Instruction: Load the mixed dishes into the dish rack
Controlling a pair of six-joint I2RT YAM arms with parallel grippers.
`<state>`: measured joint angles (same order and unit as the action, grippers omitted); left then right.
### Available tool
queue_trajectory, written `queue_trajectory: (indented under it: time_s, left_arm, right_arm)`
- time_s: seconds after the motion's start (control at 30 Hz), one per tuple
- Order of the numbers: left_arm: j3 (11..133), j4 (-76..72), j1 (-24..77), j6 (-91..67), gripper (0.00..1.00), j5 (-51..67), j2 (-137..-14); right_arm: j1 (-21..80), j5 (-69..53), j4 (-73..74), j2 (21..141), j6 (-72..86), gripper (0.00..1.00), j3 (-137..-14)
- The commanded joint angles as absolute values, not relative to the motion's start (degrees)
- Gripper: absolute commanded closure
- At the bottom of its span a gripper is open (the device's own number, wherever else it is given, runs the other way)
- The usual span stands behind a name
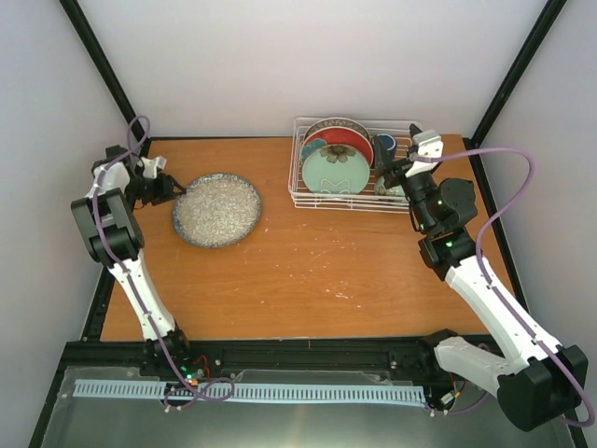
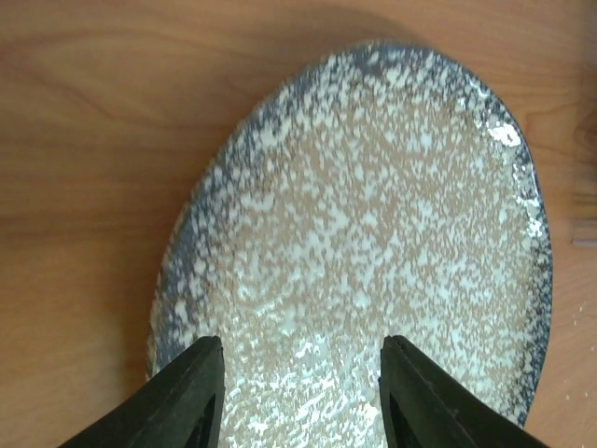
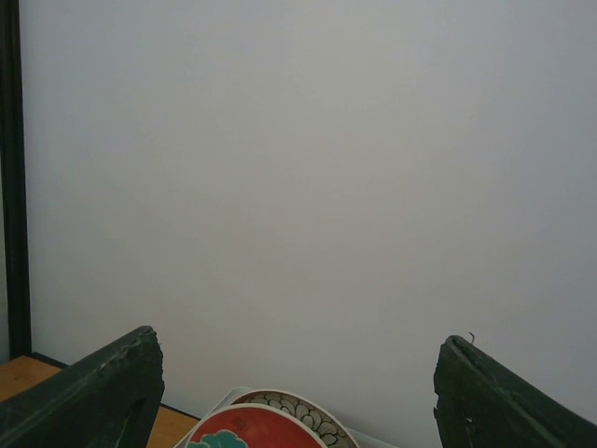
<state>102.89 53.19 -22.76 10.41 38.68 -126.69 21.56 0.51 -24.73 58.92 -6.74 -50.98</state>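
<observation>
Two sets of fingers, both parted, and neither is clamped on anything you can see. Your left gripper sits low over the large speckled grey plate. Its fingers stand moderately apart, and the near part of the plate fills the gap between them and spreads out ahead of the tips. The plate lies flat on the wooden table, which shows on either side of the fingers and past the plate's far rim. You cannot tell whether the tips touch the glaze.

Your right gripper is spread wide, with only the pale wall between and ahead of its fingers. Just below that gap, the red plate with a teal flower and, behind it, the petal-patterned plate peek up. In the top view both stand upright in the dish rack. The pale green plate stands in front of them, and the dark blue mug sits at the rack's end nearest the right fingers.
</observation>
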Motion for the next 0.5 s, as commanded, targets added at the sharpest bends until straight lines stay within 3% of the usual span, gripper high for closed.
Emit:
queue_trajectory:
  time_s: [0.0,0.47]
  left_arm:
    - [98.85,52.63,-24.76,13.30,0.53,40.44,-121.91]
    - [95.80,51.68,-29.15,13.82,0.51,37.22,-122.63]
  right_arm:
    - [21.62,-1.62,-23.33,56.91,-4.94,0.21,-51.23]
    - [22.44,-3.92,-19.87,54.70,-4.18,0.21,-52.38]
